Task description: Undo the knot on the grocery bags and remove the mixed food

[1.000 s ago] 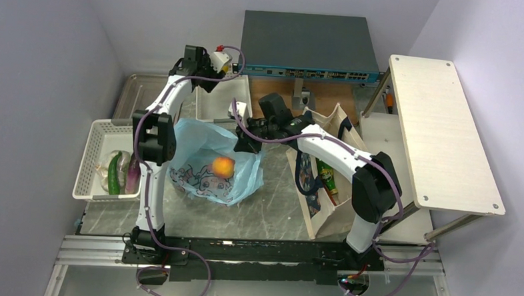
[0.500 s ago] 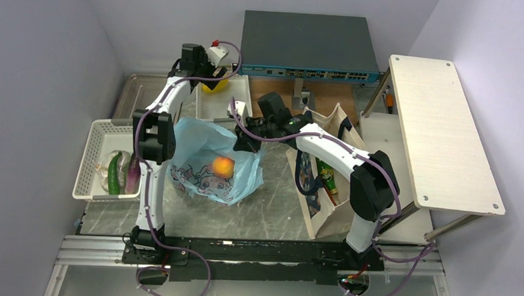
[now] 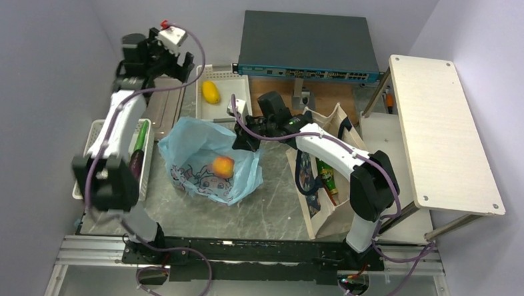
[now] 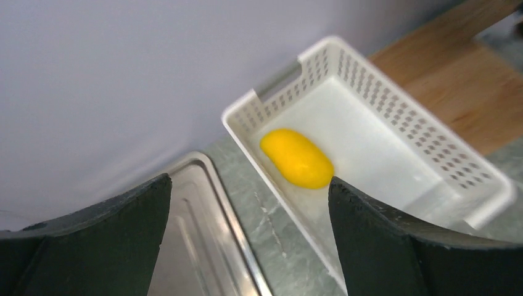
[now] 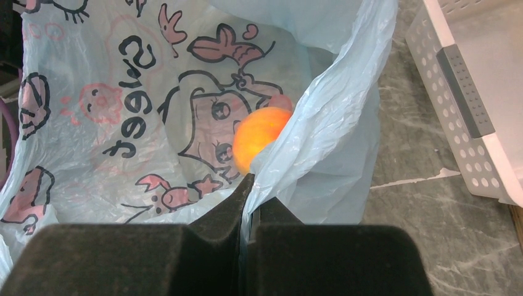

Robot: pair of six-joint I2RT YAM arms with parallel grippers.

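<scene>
Bag (image 5: 123,92) open, one orange fruit (image 5: 262,135) left inside; yellow fruit (image 4: 296,158) lies in white basket (image 4: 395,105) below wide-open, empty left pincer (image 4: 247,216); right pincer (image 5: 250,185) clamps bag's rim.

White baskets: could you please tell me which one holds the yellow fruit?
The far basket; the left basket holds a cucumber and an aubergine instead.

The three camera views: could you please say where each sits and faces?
Top external: above, behind the bases, looking down on grey stone table; left arm, right arm show.
Left wrist: looks down through open left gripper at yellow oval fruit in white perforated plastic basket.
Right wrist: looks along shut right gripper pinching light-blue plastic bag; round orange fruit inside.
Shared: top and right wrist show that fruit.
</scene>
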